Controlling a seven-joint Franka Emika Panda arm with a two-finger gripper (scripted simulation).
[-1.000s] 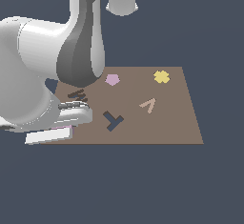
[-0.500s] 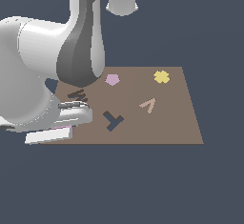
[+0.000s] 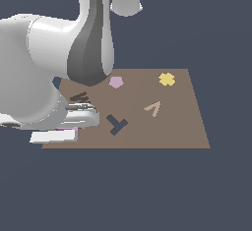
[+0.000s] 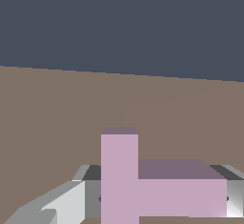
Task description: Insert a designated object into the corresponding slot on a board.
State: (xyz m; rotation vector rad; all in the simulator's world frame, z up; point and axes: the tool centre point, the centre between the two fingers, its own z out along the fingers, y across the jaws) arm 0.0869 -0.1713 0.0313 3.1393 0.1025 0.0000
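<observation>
In the wrist view I see the pink T-piece sitting between the 2 fingers of my end effector, which look clamped on its crossbar's outer face and the stem's end, the stem pointing right. In the exterior view the arm hides most of this; only a sliver of pink shows under the wrist, low over the near corner of the board on the exterior view's left. The navy T-shaped slot lies just beside the arm, toward the exterior view's right, with the pink pentagon and yellow cross further back. I judge the piece light, rigid and flat-sided, so a grip between the crossbar's outer face and the stem's end should hold squarely, though smooth faces could let it twist during insertion.
</observation>
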